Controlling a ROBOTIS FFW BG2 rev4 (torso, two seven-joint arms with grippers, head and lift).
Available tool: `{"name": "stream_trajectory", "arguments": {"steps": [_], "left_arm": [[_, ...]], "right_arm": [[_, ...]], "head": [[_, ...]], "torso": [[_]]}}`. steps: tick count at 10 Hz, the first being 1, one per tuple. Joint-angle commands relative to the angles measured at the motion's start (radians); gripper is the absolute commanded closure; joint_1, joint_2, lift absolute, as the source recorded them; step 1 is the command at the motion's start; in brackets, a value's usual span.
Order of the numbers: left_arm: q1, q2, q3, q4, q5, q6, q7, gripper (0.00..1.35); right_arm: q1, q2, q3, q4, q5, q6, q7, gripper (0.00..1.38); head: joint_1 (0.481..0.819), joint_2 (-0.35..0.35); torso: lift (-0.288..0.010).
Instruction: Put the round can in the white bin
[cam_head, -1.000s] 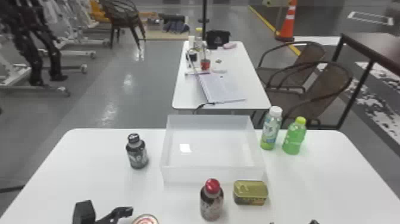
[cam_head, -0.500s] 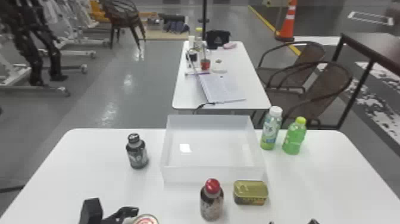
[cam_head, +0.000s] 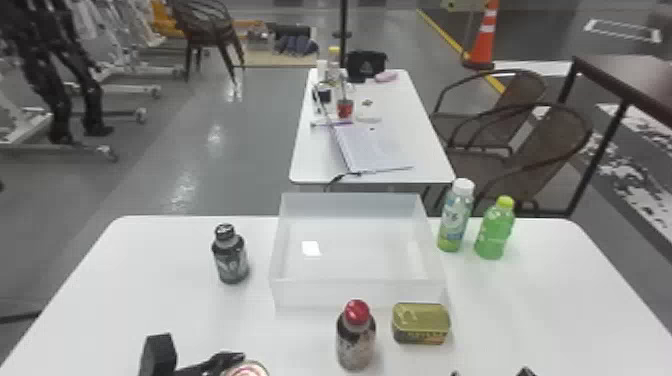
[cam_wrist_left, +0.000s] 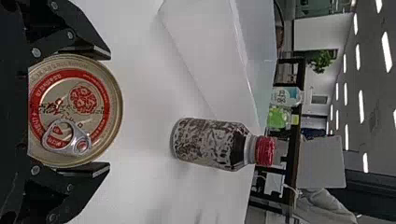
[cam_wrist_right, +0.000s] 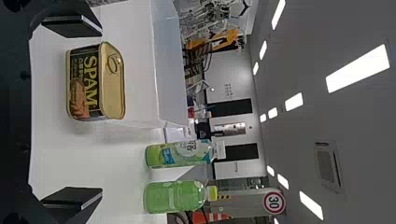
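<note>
Head view high, facing forward-down, wrist views close, low, white bin (cam_head: 315, 296) in all

Ceiling lights (cam_wrist_right: 357, 69) glare overhead; a bright reflection (cam_head: 311, 248) marks the white bin (cam_head: 350, 294), faint shadows soften the counter (cam_head: 125, 300).

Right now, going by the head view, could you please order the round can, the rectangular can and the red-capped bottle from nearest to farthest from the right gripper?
Nearest to the right gripper first:
1. Rectangular can, ahead and to its left.
2. Red-capped bottle, just left of that can.
3. Round can, farther left, at the left gripper.
</note>
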Motion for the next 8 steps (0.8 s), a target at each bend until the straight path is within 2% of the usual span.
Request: {"name": "stream_trajectory", "arguments": {"steps": [1, 4, 7, 8], "left_arm": [[0.0, -0.004, 0.0, 0.009, 0.004, 0.004, -0.002, 0.63], [0.004, -0.011, 0.011, -0.017, -0.028, 0.011, -0.002, 0.69], [0.007, -0.011, 0.036, -0.137, -0.051, 0.083, 0.033, 0.74], [-0.003, -0.002, 0.031, -0.177, -0.053, 0.114, 0.042, 0.74]], "right_arm": [[-0.001, 0.002, 0.0, 0.001, 0.001, -0.002, 0.0, 0.09], [0.002, 0.002, 0.0, 0.001, 0.001, -0.002, 0.0, 0.09], [0.007, 0.002, -0.002, -0.001, -0.002, -0.002, 0.0, 0.09], [0.008, 0.0, -0.002, -0.002, -0.002, -0.002, 0.0, 0.09]], "head": [[0.549, 0.0], [0.549, 0.0], [0.549, 0.0], [0.549, 0.0]], "torso": [[-0.1], [-0.1], [-0.1], [-0.1]]}}
